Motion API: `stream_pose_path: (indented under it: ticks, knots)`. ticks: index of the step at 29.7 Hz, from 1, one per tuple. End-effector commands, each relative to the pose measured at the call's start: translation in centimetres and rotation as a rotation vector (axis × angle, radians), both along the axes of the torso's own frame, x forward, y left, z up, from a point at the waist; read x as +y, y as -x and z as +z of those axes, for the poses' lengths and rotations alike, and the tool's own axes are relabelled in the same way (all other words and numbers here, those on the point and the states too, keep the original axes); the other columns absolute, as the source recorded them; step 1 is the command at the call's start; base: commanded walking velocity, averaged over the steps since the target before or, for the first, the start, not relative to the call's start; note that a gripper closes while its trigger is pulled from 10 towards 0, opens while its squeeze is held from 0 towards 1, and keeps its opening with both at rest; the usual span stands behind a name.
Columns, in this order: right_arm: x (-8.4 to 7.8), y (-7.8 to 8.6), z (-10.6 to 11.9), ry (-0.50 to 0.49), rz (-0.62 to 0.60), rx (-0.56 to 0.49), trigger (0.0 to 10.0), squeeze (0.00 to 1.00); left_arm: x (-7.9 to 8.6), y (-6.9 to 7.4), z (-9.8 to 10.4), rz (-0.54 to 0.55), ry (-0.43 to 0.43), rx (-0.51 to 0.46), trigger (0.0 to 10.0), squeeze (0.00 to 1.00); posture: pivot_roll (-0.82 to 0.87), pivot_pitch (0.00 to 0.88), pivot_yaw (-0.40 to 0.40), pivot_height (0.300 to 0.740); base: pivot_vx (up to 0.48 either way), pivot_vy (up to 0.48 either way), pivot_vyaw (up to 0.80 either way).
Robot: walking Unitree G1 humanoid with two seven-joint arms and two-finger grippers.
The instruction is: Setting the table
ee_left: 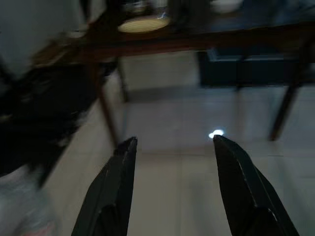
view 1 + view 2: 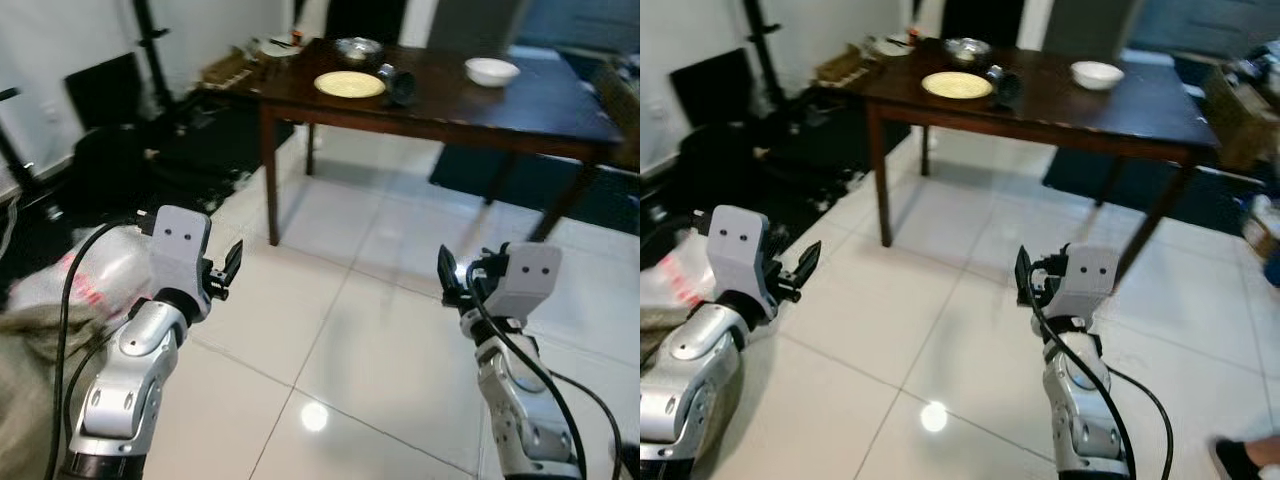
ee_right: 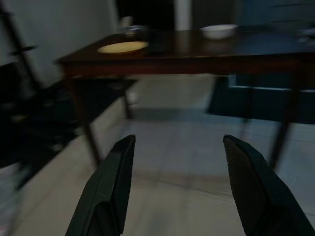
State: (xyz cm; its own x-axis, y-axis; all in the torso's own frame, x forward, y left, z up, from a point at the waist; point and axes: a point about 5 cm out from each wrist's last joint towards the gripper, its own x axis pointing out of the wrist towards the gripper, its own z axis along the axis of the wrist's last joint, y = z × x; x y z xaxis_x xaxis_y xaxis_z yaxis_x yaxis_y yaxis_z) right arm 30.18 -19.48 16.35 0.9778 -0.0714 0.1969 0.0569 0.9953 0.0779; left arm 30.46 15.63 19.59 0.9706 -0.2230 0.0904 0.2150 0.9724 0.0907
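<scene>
A dark wooden table (image 2: 480, 110) stands ahead on white tiled floor (image 2: 350, 330), bearing a yellow plate (image 2: 349, 84), a white bowl (image 2: 491, 71) and a metal bowl (image 2: 357, 48). Left gripper (image 1: 172, 147) and right gripper (image 3: 177, 147) hover low, well short of it, fingers spread wide, holding nothing

No legible text anywhere.

This is a room in a home, probably a dining area. A dark wooden table (image 2: 480, 105) stands at 12 o'clock on a white tiled floor (image 2: 350, 330), with a plate (image 2: 349, 84) and bowl (image 2: 491, 71) on it. A dark rug (image 2: 470, 175) lies behind it.
</scene>
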Motion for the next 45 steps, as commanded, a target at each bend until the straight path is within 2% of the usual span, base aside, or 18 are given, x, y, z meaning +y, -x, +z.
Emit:
stream_pose_path:
  ticks: [1, 15, 21, 30, 32, 34, 41, 45]
  knots:
    - [0.0, 0.1, -0.1, -0.002, -0.003, 0.006, 10.0, 0.00, 0.1, 0.2, 0.3, -0.008, 0.010, -0.016, 10.0, 0.00, -0.02, 0.000, 0.073, 0.740, 0.000, 0.000, -0.80]
    - [0.1, 0.1, 0.0, -0.005, 0.006, 0.006, 10.0, 0.00, 0.0, 0.1, 0.8, 0.004, 0.012, -0.045, 10.0, 0.00, -0.02, 0.000, 0.073, 0.740, 0.000, 0.000, -0.80]
    - [2.0, 0.2, 0.0, -0.021, 0.116, 0.000, 10.0, 0.00, 0.4, -0.4, 0.8, 0.081, -0.051, -0.079, 10.0, 0.00, -0.02, 0.000, 0.073, 0.740, 0.387, 0.000, -0.24]
    - [3.7, 0.4, 0.1, -0.051, 0.236, -0.001, 10.0, 0.00, 0.5, -0.3, 0.8, 0.088, -0.063, -0.080, 10.0, 0.00, -0.02, 0.002, 0.072, 0.740, 0.480, 0.000, 0.00]
    - [4.7, 0.7, -0.2, -0.052, 0.308, 0.013, 10.0, 0.00, 0.7, -0.2, 0.5, 0.103, -0.066, -0.074, 10.0, 0.00, -0.02, 0.003, 0.070, 0.740, 0.480, 0.000, 0.00]
    - [4.9, 0.7, -0.3, -0.054, 0.322, 0.017, 10.0, 0.00, 0.8, -0.1, 0.3, 0.111, -0.068, -0.072, 10.0, 0.00, -0.01, 0.005, 0.068, 0.740, 0.480, 0.000, 0.00]
    - [5.0, 0.7, -0.4, -0.052, 0.324, 0.022, 10.0, 0.00, 0.9, 0.5, -0.2, 0.127, -0.071, -0.065, 10.0, 0.00, -0.01, 0.008, 0.062, 0.740, 0.480, 0.000, 0.00]
    - [4.1, 0.5, -0.3, -0.051, 0.274, 0.020, 10.0, 0.00, 0.4, 0.5, -0.2, 0.111, -0.073, -0.066, 10.0, 0.00, -0.01, 0.008, 0.069, 0.740, 0.480, 0.000, 0.00]
